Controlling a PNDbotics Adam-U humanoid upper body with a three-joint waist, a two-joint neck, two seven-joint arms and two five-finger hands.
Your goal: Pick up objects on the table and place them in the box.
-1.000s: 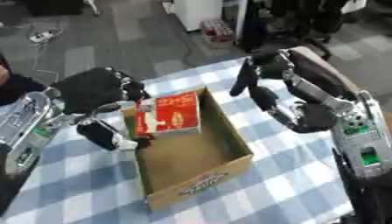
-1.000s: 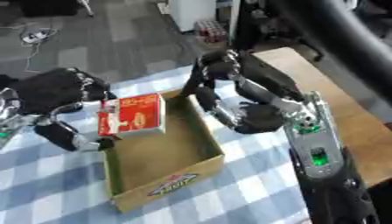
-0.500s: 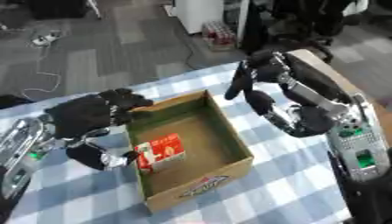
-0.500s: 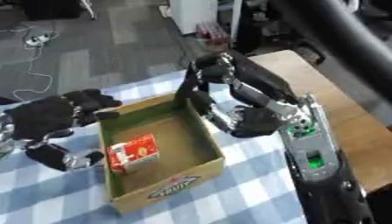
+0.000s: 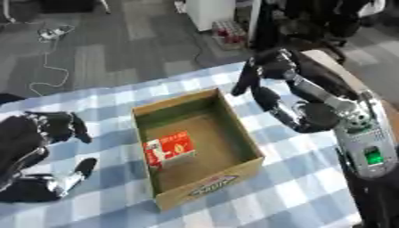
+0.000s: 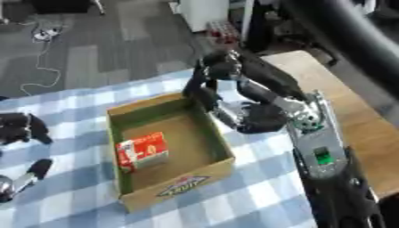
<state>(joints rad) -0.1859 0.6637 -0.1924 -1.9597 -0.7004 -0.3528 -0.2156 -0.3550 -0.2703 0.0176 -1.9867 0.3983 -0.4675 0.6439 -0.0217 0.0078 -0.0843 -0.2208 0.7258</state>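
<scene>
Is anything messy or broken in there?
Nothing looks broken or spilled. The red carton lies inside the cardboard box, leaning against its left wall, a bit tilted. Both hands, left and right, are empty and off the box.

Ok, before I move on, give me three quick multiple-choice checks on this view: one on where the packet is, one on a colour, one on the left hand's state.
1. Where is the red packet?
A. On the cloth beside the box
B. Inside the cardboard box
C. In the right hand

2. What pattern covers the table?
A. Blue and white checks
B. Plain green
C. Red stripes

3. What is the left hand doing?
A. Gripping the packet
B. Pressing the box wall
C. Open, apart from the box, holding nothing

Answers: 1 B, the packet lies on the box floor by its left wall. 2 A, the tablecloth is checked blue and white. 3 C, its fingers spread over the cloth left of the box.
</scene>
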